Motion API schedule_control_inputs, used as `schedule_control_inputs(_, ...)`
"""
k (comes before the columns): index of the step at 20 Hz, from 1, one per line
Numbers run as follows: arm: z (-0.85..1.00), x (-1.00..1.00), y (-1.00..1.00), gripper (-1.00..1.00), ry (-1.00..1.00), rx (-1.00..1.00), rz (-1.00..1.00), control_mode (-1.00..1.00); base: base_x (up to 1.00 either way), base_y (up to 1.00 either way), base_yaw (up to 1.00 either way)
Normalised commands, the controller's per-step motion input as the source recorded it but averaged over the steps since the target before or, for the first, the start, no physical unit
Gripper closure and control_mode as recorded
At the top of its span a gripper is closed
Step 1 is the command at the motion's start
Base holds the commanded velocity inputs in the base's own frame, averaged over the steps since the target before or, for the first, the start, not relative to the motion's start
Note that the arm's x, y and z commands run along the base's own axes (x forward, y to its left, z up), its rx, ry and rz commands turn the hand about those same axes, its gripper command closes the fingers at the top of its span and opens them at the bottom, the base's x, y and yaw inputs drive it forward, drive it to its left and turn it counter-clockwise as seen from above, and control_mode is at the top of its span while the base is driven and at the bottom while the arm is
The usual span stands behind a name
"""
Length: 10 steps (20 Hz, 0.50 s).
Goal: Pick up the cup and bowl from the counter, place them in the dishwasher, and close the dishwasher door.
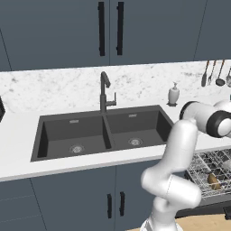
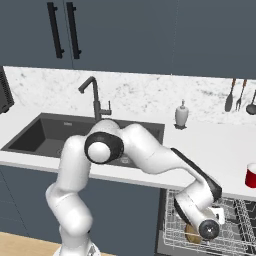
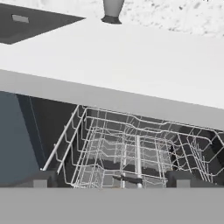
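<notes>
red cup [image 2: 251,175] upright on table [image 2: 215,145] at 3 o'clock edge, brown bowl [image 2: 192,233] down in dishwasher [image 3: 131,148] wire rack [image 2: 235,232], claw [image 3: 111,180] low over rack near bowl, fingers apart, soap bottle [image 2: 182,114] at 12 o'clock, sink [image 1: 103,131] at 9

The counter [image 1: 18,149] was plain white, and the backsplash was white marble-look with faint grey speckles. The double sink [image 1: 101,133] and its faucet [image 1: 104,92] were black. The upper cabinets [image 1: 54,31] were dark blue-grey with 2 black bar handles [image 1: 110,28]. The dishwasher [image 2: 240,230] held a silver wire rack [image 3: 131,148] (a brown item [image 2: 192,234] lay in it). A red object [image 2: 251,175] stood on the counter. The soap dispenser [image 2: 182,115] was pale grey-white. The arm [image 2: 145,150] was white with dark joints.
</notes>
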Motion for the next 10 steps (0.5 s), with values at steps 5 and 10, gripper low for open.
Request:
schedule_control_inputs(5,1.00,-0.05,0.00,-1.00,-0.03,-0.05,0.00,-1.00,0.00,0.00,0.00)
schedule_control_inputs(10,1.00,0.04,0.00,-1.00,0.06,-0.07,0.00,-1.00,0.00,0.00,0.00)
